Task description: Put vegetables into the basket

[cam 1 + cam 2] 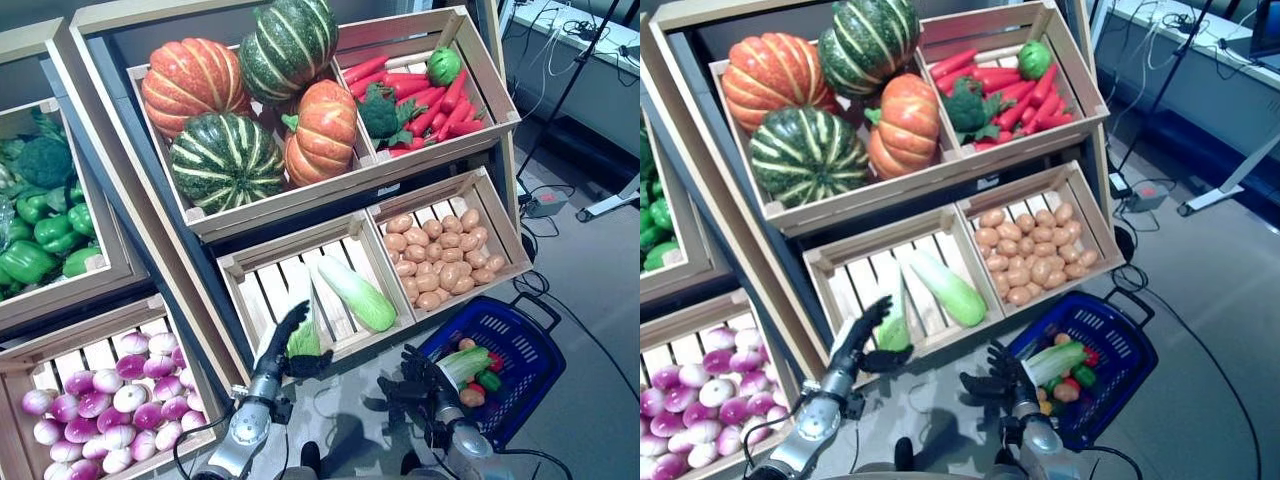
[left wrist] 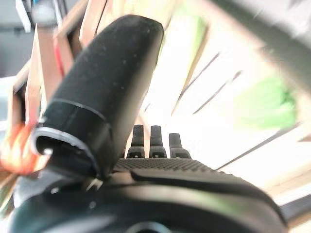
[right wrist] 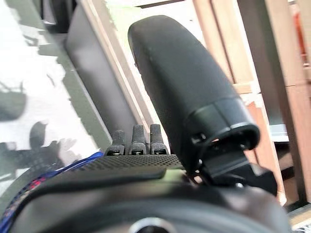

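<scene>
Left hand [image 1: 285, 345] is raised at the slatted crate [image 1: 262, 262], fingers extended, thumb spread, near a napa cabbage [image 1: 303, 338] at the front edge. Right hand [image 1: 415, 385] hovers with fingers spread and empty beside the blue basket [image 1: 520, 340], which holds vegetables [image 1: 472, 375].

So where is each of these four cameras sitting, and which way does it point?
Left eye view: on the head, looking down at the crates; both arms show, the left hand at a cabbage, the right hand beside the blue basket.
Right eye view: beside the first eye, same scene slightly shifted.
Left wrist view: on the left wrist, looking along the thumb into pale crate slats.
Right wrist view: on the right wrist, past its thumb toward the shelf frame.
Both eye views share the pumpkins.
</scene>
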Robot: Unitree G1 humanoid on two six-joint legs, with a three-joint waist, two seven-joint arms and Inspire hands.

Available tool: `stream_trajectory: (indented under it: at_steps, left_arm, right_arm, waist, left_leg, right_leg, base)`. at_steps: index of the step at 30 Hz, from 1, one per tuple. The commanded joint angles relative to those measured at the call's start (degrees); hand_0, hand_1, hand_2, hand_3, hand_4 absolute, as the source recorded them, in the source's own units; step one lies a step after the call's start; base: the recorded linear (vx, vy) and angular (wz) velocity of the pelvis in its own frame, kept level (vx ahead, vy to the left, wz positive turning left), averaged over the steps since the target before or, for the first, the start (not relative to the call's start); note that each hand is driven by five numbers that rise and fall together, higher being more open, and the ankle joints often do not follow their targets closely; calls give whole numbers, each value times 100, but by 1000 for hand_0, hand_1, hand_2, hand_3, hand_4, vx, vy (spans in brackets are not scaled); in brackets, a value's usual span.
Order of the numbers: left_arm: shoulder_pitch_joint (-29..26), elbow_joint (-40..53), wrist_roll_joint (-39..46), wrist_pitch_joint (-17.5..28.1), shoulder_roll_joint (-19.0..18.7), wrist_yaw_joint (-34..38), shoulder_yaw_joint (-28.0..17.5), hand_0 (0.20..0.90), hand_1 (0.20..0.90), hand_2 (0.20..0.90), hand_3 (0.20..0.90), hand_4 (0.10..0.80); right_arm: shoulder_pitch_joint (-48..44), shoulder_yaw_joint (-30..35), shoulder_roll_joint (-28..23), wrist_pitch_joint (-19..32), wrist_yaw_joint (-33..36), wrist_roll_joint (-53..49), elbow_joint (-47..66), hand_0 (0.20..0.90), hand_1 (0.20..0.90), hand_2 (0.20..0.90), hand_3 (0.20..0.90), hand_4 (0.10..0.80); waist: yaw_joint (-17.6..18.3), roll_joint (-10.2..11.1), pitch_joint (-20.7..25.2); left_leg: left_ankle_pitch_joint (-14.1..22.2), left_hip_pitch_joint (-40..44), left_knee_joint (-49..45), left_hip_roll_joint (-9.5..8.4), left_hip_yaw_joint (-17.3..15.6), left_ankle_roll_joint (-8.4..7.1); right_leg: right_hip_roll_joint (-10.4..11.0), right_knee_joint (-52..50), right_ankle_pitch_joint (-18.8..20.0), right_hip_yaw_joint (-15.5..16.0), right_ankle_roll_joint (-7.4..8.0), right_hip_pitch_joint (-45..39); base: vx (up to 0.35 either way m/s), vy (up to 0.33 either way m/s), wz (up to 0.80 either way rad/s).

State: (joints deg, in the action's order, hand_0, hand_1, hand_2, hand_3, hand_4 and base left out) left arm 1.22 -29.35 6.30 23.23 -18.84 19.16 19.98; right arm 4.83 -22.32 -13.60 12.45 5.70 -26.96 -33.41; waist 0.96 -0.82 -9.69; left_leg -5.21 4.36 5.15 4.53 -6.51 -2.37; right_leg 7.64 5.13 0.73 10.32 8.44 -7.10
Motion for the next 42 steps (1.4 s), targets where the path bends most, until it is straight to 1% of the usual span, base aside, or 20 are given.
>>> stream_trajectory:
  at_steps: [1, 4, 7, 8, 9, 10, 12, 13, 15, 16, 19, 23, 25, 29, 31, 33, 35, 38, 40, 42]
  left_arm:
    - [-784, 420, -333, 622, -227, 754, -316, 900, 900, 900, 900, 800]
    - [-918, 493, -505, 566, -222, 1070, -390, 900, 900, 900, 900, 800]
    - [-1418, 366, -676, 286, -180, 1670, -394, 900, 900, 900, 900, 800]
    - [-1423, 361, -679, 287, -177, 1674, -393, 900, 900, 900, 900, 800]
    - [-1568, 315, -749, 206, -164, 1863, -381, 900, 900, 900, 900, 800]
    - [-1877, 222, -786, 107, -163, 2184, -320, 900, 900, 900, 900, 800]
    - [-1998, 170, -829, 100, -160, 2335, -301, 900, 900, 900, 900, 800]
    - [-2158, 91, -809, 51, -161, 2496, -289, 900, 900, 900, 900, 800]
    - [-2304, -32, -724, 56, -162, 2604, -304, 900, 900, 900, 900, 800]
    - [-2394, -95, -657, 26, -156, 2647, -312, 900, 900, 900, 900, 800]
    - [-2552, -253, -577, 51, -184, 2725, -323, 900, 900, 900, 900, 800]
    - [-2932, -597, -386, 107, -200, 2651, -418, 900, 900, 900, 900, 800]
    - [-3232, -762, -268, -46, -216, 2809, -471, 900, 900, 900, 900, 800]
    - [-3565, -1056, -28, -174, -325, 3054, -578, 900, 900, 900, 900, 800]
    - [-3786, -1265, 242, -374, -395, 3134, -701, 900, 900, 900, 900, 800]
    - [-3858, -1339, 335, -434, -408, 3161, -728, 900, 900, 900, 900, 800]
    - [-4038, -1431, 407, -646, -426, 3418, -777, 900, 900, 900, 900, 800]
    - [-4215, -1514, 427, -784, -503, 3670, -814, 900, 900, 900, 900, 800]
    - [-4302, -1578, 435, -821, -545, 3710, -811, 900, 900, 900, 900, 800]
    - [-4563, -1728, 601, -1084, -606, 3631, -750, 900, 900, 900, 900, 800]
  right_arm:
    - [-107, 172, 65, 504, 207, 66, 684, 900, 900, 900, 900, 800]
    - [-52, 147, 69, 477, 213, 30, 723, 900, 900, 900, 900, 800]
    - [-156, 47, -31, 436, 294, -53, 853, 900, 900, 900, 900, 800]
    - [-159, 49, -32, 434, 295, -53, 854, 900, 900, 900, 900, 800]
    - [-210, 18, -86, 430, 347, -118, 926, 900, 900, 900, 900, 800]
    - [-363, -23, -206, 509, 393, -241, 1039, 900, 900, 900, 900, 800]
    - [-428, -30, -243, 543, 430, -276, 1084, 900, 900, 900, 900, 800]
    - [-530, -34, -295, 584, 483, -331, 1171, 900, 900, 900, 900, 800]
    - [-632, -45, -366, 605, 574, -378, 1346, 900, 900, 900, 900, 800]
    - [-682, -36, -410, 622, 644, -408, 1470, 900, 900, 900, 900, 800]
    - [-744, 14, -482, 635, 688, -414, 1605, 900, 900, 900, 900, 800]
    - [-900, 65, -537, 636, 763, -424, 1632, 900, 900, 900, 900, 800]
    - [-1091, 73, -559, 602, 831, -420, 1627, 900, 900, 900, 900, 800]
    - [-1314, 64, -606, 534, 951, -422, 1619, 900, 900, 900, 900, 800]
    - [-1438, 43, -647, 434, 1203, -430, 1611, 900, 900, 900, 900, 800]
    - [-1473, 41, -662, 407, 1253, -438, 1597, 900, 900, 900, 900, 800]
    - [-1593, 40, -697, 333, 1371, -409, 1562, 900, 900, 900, 900, 800]
    - [-1729, 46, -745, 301, 1509, -353, 1543, 900, 900, 900, 900, 800]
    - [-1789, 39, -778, 287, 1571, -361, 1531, 900, 900, 900, 900, 800]
    - [-1893, 55, -825, 271, 1657, -419, 1484, 900, 900, 900, 900, 800]
  waist:
    - [-1, 83, -65]
    - [41, 103, -119]
    - [147, 99, -296]
    - [146, 97, -295]
    - [177, 104, -371]
    - [223, 119, -596]
    - [238, 123, -671]
    - [277, 140, -824]
    - [335, 178, -999]
    - [366, 223, -1100]
    - [400, 271, -1212]
    - [440, 312, -1340]
    - [456, 338, -1449]
    - [497, 355, -1510]
    - [522, 363, -1561]
    - [531, 364, -1577]
    - [552, 364, -1630]
    - [565, 364, -1683]
    - [573, 366, -1705]
    - [598, 378, -1763]
  left_leg:
    - [553, 279, -63, 97, 109, -174]
    - [541, 226, -141, 128, 84, -173]
    - [548, -61, -472, 183, 112, -173]
    - [552, -70, -481, 183, 111, -173]
    - [573, -174, -641, 188, 123, -175]
    - [602, -495, -1021, 204, 164, -194]
    - [632, -657, -1206, 212, 170, -197]
    - [685, -894, -1536, 233, 164, -195]
    - [812, -1253, -2073, 289, 140, -193]
    - [957, -1522, -2491, 322, 131, -168]
    - [1140, -1892, -2978, 378, 161, -164]
    - [1432, -2442, -3663, 385, 180, -112]
    - [1627, -2748, -4083, 399, 188, -92]
    - [1838, -3099, -4552, 445, 189, -88]
    - [1995, -3347, -4904, 472, 223, -89]
    - [2040, -3439, -5009, 474, 239, -87]
    - [2168, -3704, -5297, 473, 255, -84]
    - [2247, -3928, -5492, 476, 269, -91]
    - [2284, -4024, -5581, 478, 279, -95]
    - [2345, -4263, -5780, 488, 315, -108]
  right_leg:
    - [156, -206, 50, 132, -171, -51]
    - [170, -379, -12, 99, -185, 57]
    - [176, -798, -123, 8, -242, 426]
    - [177, -808, -127, 6, -242, 436]
    - [179, -948, -171, -25, -263, 542]
    - [205, -1281, -252, -84, -292, 833]
    - [223, -1462, -304, -109, -303, 990]
    - [256, -1808, -382, -170, -326, 1248]
    - [309, -2374, -518, -298, -357, 1649]
    - [346, -2768, -645, -383, -381, 1911]
    - [386, -3234, -810, -491, -397, 2243]
    - [438, -3929, -1028, -637, -400, 2782]
    - [475, -4408, -1188, -721, -377, 3126]
    - [500, -4870, -1351, -797, -386, 3512]
    - [528, -5214, -1463, -850, -387, 3805]
    - [535, -5309, -1495, -866, -387, 3905]
    - [543, -5532, -1563, -907, -389, 4189]
    - [532, -5703, -1604, -943, -390, 4435]
    - [531, -5784, -1626, -959, -393, 4542]
    - [531, -5954, -1652, -996, -388, 4801]
  base:
    - [111, 20, -2]
    - [39, 23, -3]
    - [-35, 67, -10]
    - [-22, 57, -14]
    - [-151, 70, -12]
    - [-205, 90, -13]
    - [-167, 59, -18]
    - [-137, 59, -19]
    - [-177, 81, -27]
    - [-129, 63, -36]
    - [-115, 48, -20]
    - [-97, 36, -7]
    - [-104, 46, -5]
    - [-54, 36, 3]
    - [-31, 54, -1]
    - [-17, 37, -5]
    - [-47, 51, -2]
    - [-55, 44, 3]
    - [-52, 46, 3]
    - [-15, 53, 1]
